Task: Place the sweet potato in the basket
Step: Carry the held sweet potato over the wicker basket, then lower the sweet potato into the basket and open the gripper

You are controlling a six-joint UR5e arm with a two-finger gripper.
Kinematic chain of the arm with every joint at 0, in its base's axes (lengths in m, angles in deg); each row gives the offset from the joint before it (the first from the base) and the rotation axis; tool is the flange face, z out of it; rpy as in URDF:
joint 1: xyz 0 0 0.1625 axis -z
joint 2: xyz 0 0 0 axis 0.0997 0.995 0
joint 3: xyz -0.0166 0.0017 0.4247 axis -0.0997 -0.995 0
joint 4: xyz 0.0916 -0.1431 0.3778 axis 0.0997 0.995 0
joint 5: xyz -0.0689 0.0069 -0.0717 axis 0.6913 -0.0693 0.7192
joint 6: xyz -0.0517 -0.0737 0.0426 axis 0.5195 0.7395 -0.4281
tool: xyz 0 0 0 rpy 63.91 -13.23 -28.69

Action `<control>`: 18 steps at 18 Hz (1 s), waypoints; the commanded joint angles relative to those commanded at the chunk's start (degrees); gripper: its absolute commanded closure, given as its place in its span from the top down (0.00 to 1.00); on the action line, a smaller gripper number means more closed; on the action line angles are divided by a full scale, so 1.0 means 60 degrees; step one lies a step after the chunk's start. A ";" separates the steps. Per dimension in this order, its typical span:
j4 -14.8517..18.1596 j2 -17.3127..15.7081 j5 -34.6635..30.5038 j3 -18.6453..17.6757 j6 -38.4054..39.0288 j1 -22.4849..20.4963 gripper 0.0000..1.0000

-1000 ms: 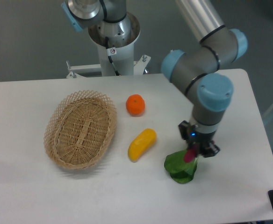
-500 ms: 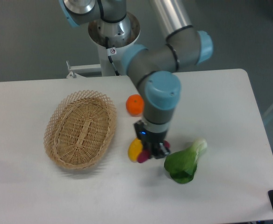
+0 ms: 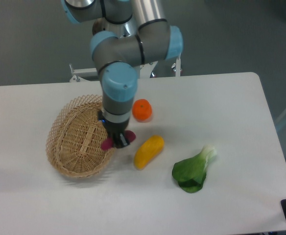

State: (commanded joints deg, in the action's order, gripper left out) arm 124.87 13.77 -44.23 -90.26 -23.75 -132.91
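My gripper (image 3: 116, 140) hangs over the right rim of the oval wicker basket (image 3: 74, 142) and is shut on the sweet potato (image 3: 107, 143). The small magenta tuber lies crosswise in the fingers, one tip showing on the left over the basket's edge and the other tip peeking out on the right. The middle of the tuber is hidden by the gripper body.
A yellow-orange oblong vegetable (image 3: 149, 151) lies just right of the gripper. A round orange fruit (image 3: 142, 110) sits behind it, close to the arm's wrist. A green leafy vegetable (image 3: 194, 169) rests farther right. The robot base stands at the table's back edge.
The arm has swung left across the table, carrying the sweet potato from beside the green leafy vegetable, past the yellow vegetable, to the basket's right rim.
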 joint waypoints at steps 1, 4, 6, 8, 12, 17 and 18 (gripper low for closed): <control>0.0043 -0.0001 0.0014 -0.0030 0.0117 0.0117 0.12; -0.0044 0.0145 0.0015 -0.0030 0.0892 0.0468 0.12; -0.0059 0.0306 0.0058 -0.0044 0.1113 0.0660 0.13; -0.0073 0.0569 0.0495 0.0116 0.1347 0.0762 0.18; -0.0132 0.0702 0.0586 0.0073 0.1685 0.0807 0.30; -0.0132 0.0790 0.0586 0.0102 0.1583 0.0865 0.66; -0.0146 0.0775 0.0586 0.0116 0.1597 0.0865 0.79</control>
State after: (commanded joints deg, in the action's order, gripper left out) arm 123.99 18.42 -40.71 -89.56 -14.16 -127.71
